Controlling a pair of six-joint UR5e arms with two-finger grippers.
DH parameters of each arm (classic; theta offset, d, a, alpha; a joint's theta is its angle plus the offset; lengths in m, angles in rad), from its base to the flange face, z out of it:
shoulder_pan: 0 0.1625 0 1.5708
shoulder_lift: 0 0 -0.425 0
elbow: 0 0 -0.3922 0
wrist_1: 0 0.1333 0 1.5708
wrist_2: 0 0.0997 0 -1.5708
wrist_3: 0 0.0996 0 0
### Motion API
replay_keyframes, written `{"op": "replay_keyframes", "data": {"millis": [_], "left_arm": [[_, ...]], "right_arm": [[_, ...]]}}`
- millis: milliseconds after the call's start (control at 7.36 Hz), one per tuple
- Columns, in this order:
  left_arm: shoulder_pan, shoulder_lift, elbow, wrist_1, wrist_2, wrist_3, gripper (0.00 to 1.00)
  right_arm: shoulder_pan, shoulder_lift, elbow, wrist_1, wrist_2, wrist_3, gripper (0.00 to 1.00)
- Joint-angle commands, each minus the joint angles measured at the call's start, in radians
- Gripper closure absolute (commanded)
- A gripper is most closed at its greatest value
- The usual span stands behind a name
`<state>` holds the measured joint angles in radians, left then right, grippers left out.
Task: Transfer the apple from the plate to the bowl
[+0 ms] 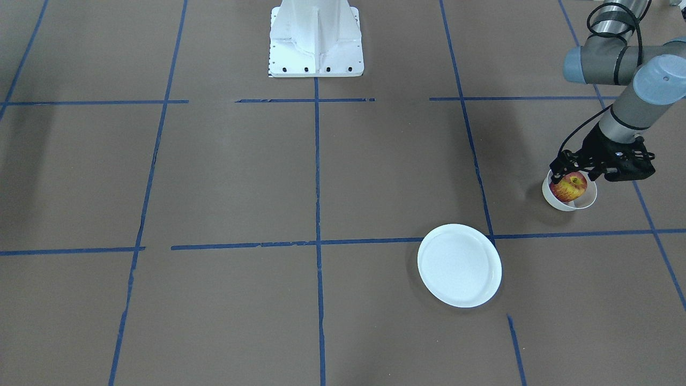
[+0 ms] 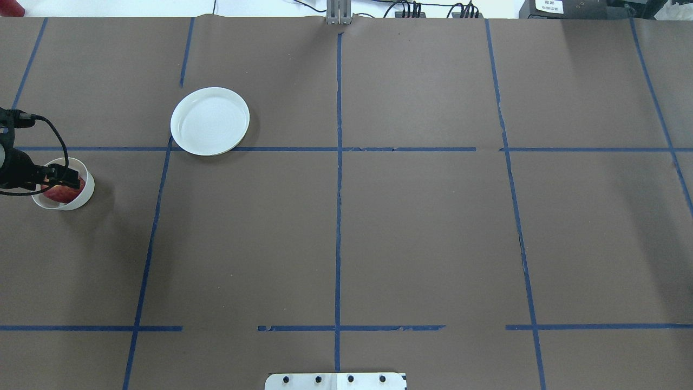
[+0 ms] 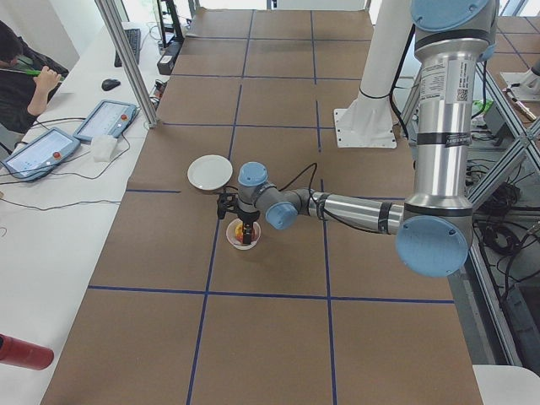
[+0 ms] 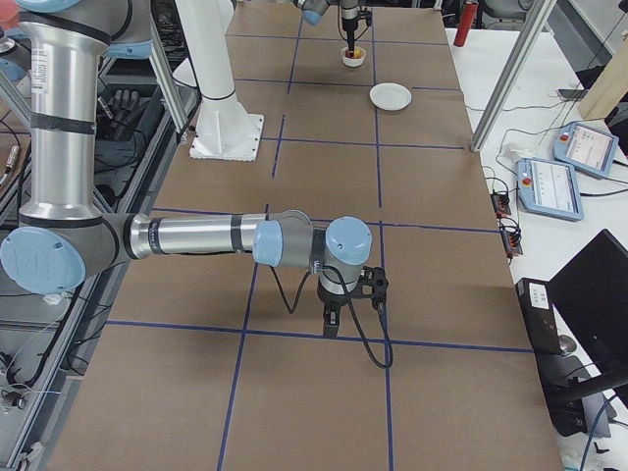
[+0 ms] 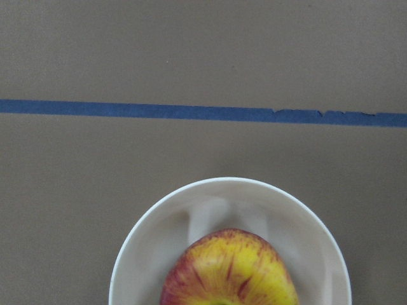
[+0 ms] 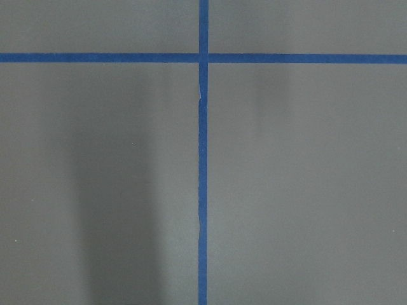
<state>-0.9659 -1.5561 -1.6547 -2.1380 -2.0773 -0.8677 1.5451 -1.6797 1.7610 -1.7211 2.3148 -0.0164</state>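
Note:
The apple [image 1: 569,187], red with yellow streaks, sits in the mouth of the small cream bowl [image 1: 563,203] at the table's left end. My left gripper [image 1: 573,177] points down over the bowl wide open, not gripping the apple. The left wrist view shows the apple [image 5: 229,273] inside the bowl [image 5: 152,216]. The flat white plate [image 1: 459,265] lies bare, apart from the bowl; it also shows in the overhead view [image 2: 210,121]. My right gripper [image 4: 339,314] shows only in the exterior right view, pointing down over the table; it is open.
The white robot base [image 1: 316,40] stands at the middle of the near edge. Blue tape lines [image 2: 338,216] cross the brown table. Operator tablets [image 3: 42,148] and cables lie on a side bench beyond the far edge.

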Motion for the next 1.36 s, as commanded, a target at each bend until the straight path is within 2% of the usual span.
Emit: {"op": "replay_keyframes", "data": {"millis": [0, 272, 543, 815, 951, 1086, 1222], "left_arm": [[-0.029, -0.002, -0.092, 0.105, -0.009, 0.091, 0.00], [-0.136, -0.085, -0.114, 0.293, -0.041, 0.346, 0.00], [-0.290, -0.076, -0.109, 0.314, -0.227, 0.581, 0.00], [-0.412, -0.026, -0.106, 0.349, -0.247, 0.819, 0.00], [-0.492, -0.035, -0.109, 0.518, -0.254, 0.847, 0.00], [-0.529, -0.027, -0.109, 0.605, -0.253, 0.915, 0.00], [-0.590, 0.022, -0.079, 0.613, -0.253, 1.058, 0.00]], "right_arm": [[0.000, 0.000, 0.000, 0.000, 0.000, -0.001, 0.00], [0.000, 0.000, 0.000, 0.000, 0.000, -0.001, 0.00], [0.000, 0.000, 0.000, 0.000, 0.000, 0.001, 0.00], [0.000, 0.000, 0.000, 0.000, 0.000, -0.001, 0.00], [0.000, 0.000, 0.000, 0.000, 0.000, -0.001, 0.00], [0.000, 0.000, 0.000, 0.000, 0.000, -0.001, 0.00], [0.000, 0.000, 0.000, 0.000, 0.000, -0.001, 0.00]]}}
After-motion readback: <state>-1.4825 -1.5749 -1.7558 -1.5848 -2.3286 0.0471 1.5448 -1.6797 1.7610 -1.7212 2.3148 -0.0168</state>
